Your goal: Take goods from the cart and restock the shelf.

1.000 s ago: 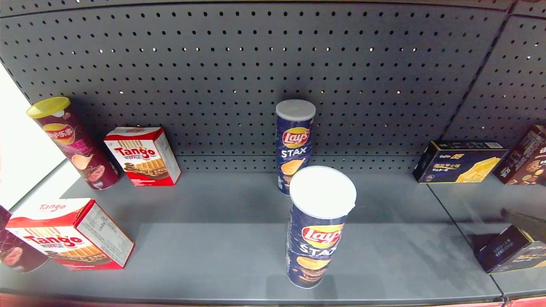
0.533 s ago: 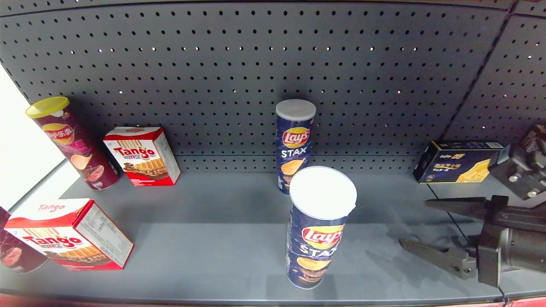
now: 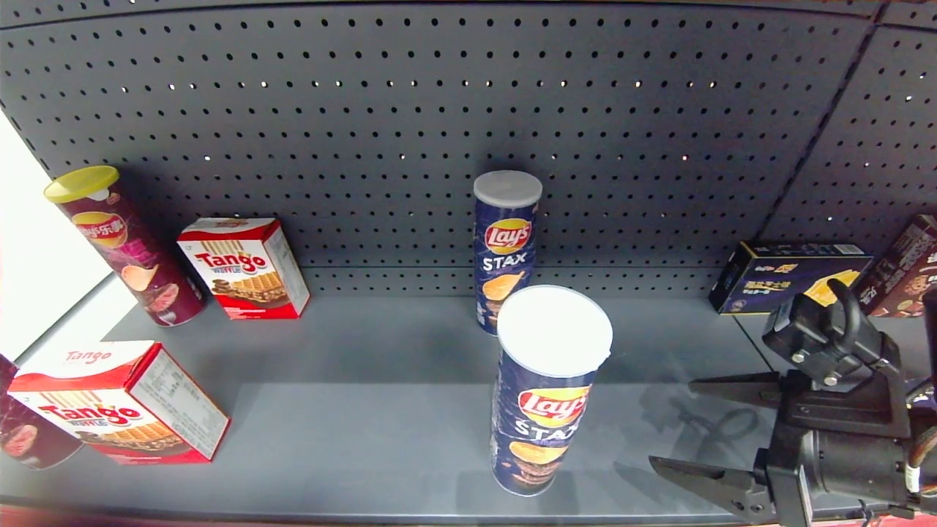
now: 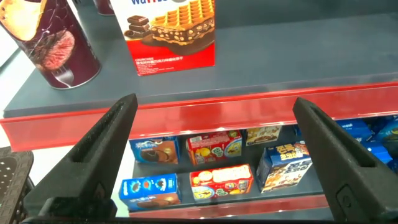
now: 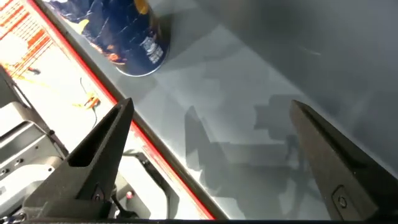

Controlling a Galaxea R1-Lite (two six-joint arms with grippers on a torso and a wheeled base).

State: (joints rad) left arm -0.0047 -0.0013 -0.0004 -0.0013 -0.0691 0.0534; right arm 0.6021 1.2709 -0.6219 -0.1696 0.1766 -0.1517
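A white-lidded blue chip can (image 3: 545, 395) stood upright near the grey shelf (image 3: 351, 410) front, a matching can (image 3: 505, 249) directly behind.

front can (image 3: 545, 395) before rear can (image 3: 505, 249) on shelf (image 3: 351, 410), wafer box (image 3: 249, 267) left, right gripper (image 3: 672, 423) at right

Shop: pegboard-backed shelf (image 3: 351, 366) w/ chip cans (image 3: 506, 252), wafer boxes (image 3: 245, 269).

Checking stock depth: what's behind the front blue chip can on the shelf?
A second blue can stands upright behind the front can, by the pegboard wall. The front lid covers part of its base.
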